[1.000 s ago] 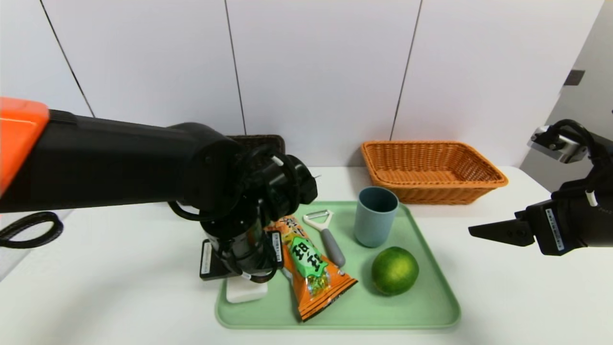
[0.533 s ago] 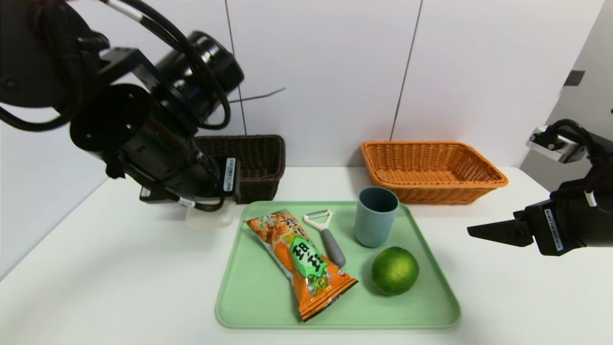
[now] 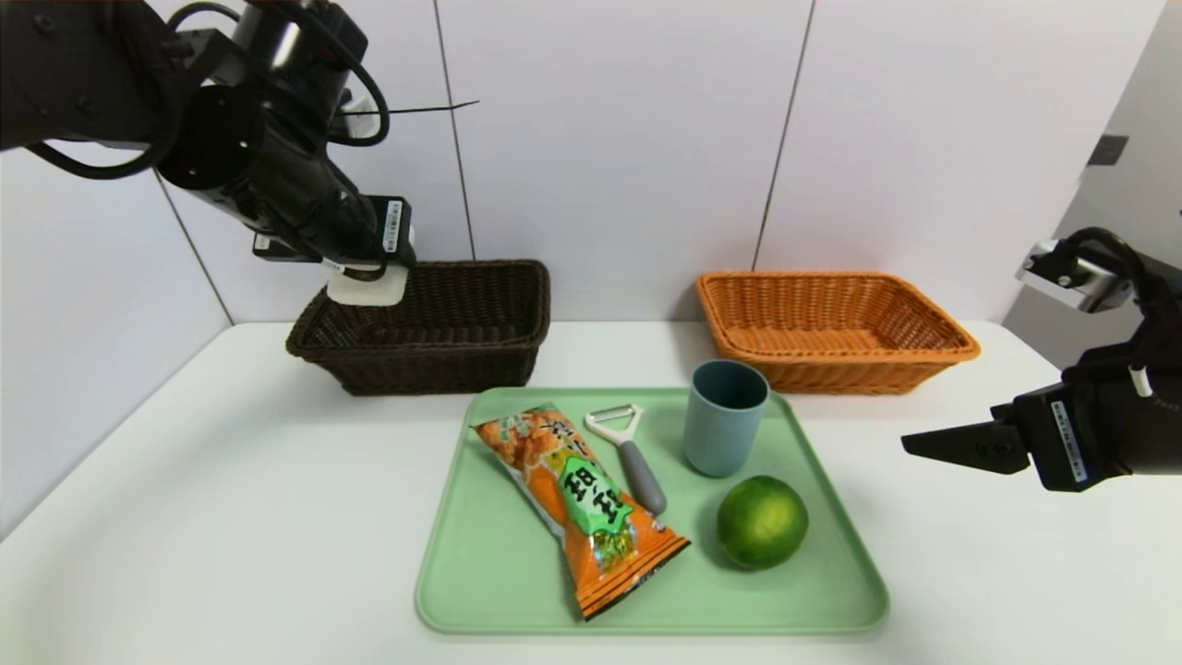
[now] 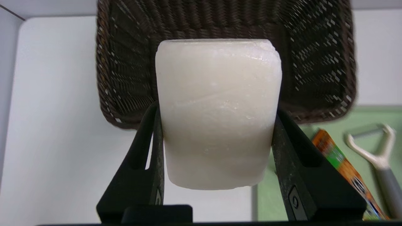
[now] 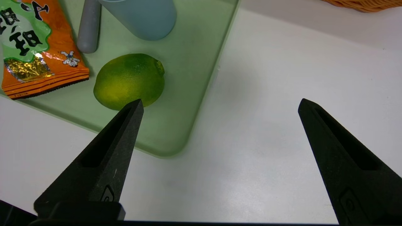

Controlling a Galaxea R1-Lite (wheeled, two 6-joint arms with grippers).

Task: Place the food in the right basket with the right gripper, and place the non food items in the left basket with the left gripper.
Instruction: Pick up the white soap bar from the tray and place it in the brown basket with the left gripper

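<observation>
White block now above dark basket

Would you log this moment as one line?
left gripper: shut on white soap-like block, above dark brown wicker basket | right gripper: open, parked

The soap-like block looks smooth and faintly waxy, the dark brown basket and light orange basket are rough woven wicker, the snack bag is glossy, crinkled film, and the tray and cup look like smooth, plain plastic.
</observation>
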